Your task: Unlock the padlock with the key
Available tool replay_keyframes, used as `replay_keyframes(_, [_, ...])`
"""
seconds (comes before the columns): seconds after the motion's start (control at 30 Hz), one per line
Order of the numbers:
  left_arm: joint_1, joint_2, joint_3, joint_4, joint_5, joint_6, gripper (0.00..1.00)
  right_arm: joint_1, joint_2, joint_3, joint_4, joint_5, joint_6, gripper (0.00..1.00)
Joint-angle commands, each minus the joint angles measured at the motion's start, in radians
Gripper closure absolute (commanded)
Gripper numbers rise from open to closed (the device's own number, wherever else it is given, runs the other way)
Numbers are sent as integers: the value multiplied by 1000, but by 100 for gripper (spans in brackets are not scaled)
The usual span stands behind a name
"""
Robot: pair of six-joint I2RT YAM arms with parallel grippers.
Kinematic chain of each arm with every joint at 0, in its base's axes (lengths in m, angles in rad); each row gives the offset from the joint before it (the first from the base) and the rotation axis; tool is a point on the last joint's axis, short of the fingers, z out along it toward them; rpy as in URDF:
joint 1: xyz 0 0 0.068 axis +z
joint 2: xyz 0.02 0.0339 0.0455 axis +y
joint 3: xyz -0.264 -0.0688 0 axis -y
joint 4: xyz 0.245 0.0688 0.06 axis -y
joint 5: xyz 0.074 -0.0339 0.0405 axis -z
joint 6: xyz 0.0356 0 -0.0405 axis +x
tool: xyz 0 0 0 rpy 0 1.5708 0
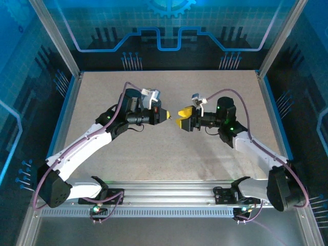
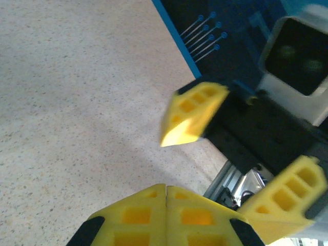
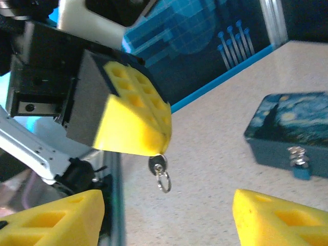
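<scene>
You're pinching the key (image 3: 158,165) in your clamped left gripper (image 2: 166,195), center-left of the right wrist view. Right gripper (image 3: 169,207) is gaping wide, and the padlock (image 3: 297,160) is sitting on the tin (image 3: 277,128) at right.

- Robotics lab test cell: two white robot arms (image 1: 87,139) bolted to a slotted aluminium rail (image 1: 169,190) along the bottom of the frame.
- Speckled tabletop (image 1: 169,154) at centre, fenced by bare metal posts (image 1: 54,36) at upper left and right.
- Blue circuit-pattern panels (image 1: 215,20) line the top.
</scene>
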Motion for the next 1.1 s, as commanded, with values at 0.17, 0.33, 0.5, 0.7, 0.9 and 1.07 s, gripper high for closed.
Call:
replay_keyframes(0.17, [-1, -17, -12, 62, 92, 55, 100, 20, 65, 32, 138, -115, 117, 38])
replay_keyframes(0.33, [0, -11, -14, 65, 92, 52, 100, 29, 82, 38, 149, -109, 124, 44])
replay_keyframes(0.5, [0, -9, -12, 67, 101, 49, 100, 36, 90, 47, 174, -108, 140, 51])
replay_keyframes(0.7, [0, -3, -9, 64, 104, 47, 100, 50, 100, 64, 173, -105, 140, 59])
replay_keyframes(0.9, [-1, -3, -12, 65, 90, 44, 100, 61, 109, 65, 169, -106, 135, 66])
replay_keyframes(1.07, [0, -3, -14, 66, 79, 39, 100, 63, 105, 50, 160, -95, 129, 71])
